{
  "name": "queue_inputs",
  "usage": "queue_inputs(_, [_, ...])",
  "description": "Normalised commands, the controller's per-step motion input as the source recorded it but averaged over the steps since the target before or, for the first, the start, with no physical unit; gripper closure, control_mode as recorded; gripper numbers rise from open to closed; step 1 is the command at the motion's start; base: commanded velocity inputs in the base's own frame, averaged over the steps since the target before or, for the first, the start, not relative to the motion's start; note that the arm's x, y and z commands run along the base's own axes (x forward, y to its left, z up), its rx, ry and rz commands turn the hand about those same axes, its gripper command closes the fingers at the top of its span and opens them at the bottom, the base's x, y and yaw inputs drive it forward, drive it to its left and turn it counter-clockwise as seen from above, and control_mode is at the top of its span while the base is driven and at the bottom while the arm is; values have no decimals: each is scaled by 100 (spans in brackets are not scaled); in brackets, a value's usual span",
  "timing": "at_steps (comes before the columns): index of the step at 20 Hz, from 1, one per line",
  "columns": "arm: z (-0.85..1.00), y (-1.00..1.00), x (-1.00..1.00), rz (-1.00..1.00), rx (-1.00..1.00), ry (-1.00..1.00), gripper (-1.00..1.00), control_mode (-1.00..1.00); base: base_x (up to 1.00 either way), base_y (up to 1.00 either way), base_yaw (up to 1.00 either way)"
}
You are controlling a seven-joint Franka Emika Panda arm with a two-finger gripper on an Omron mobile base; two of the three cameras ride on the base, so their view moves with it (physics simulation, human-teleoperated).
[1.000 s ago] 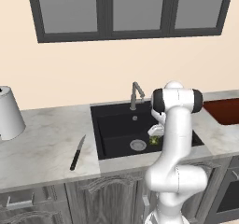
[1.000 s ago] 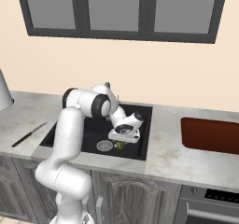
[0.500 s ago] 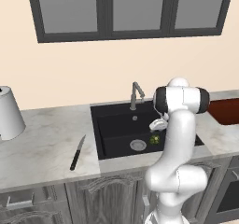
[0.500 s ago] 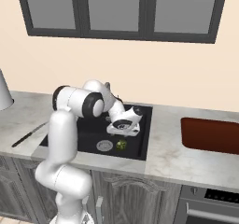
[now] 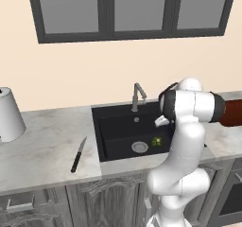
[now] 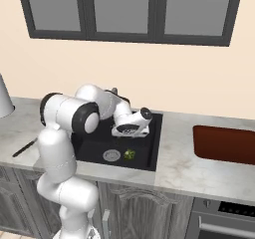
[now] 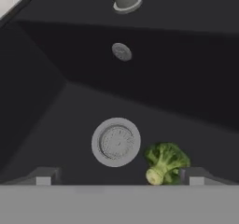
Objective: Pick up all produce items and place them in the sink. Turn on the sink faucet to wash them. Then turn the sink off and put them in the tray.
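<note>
Green broccoli (image 7: 165, 163) lies in the black sink (image 7: 56, 101) — end effector (image 7: 116, 176) open above.

**Sink floor mostly open; faucet guards the back rim**

Basin of the sink (image 5: 106, 136) is bare except for the drain (image 7: 115, 142) and a broccoli floret (image 7: 165, 162) lying just beside it. Faucet (image 5: 137, 96) rises at the back edge, spout bent over the basin. Left counter (image 5: 47, 150): knife (image 5: 78, 154) near the sink, well apart from the white cylinder (image 5: 8, 114). Tray (image 6: 224, 144) sits to the right, unblocked.
</note>
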Motion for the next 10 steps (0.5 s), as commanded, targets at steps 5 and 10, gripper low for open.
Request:
queue_inputs(5, [49, 0, -36, 0, 1, -21, -100, -100, 0, 0, 0])
queue_inputs(10, [50, 0, -46, 0, 2, -25, -100, -100, 0, 0, 0])
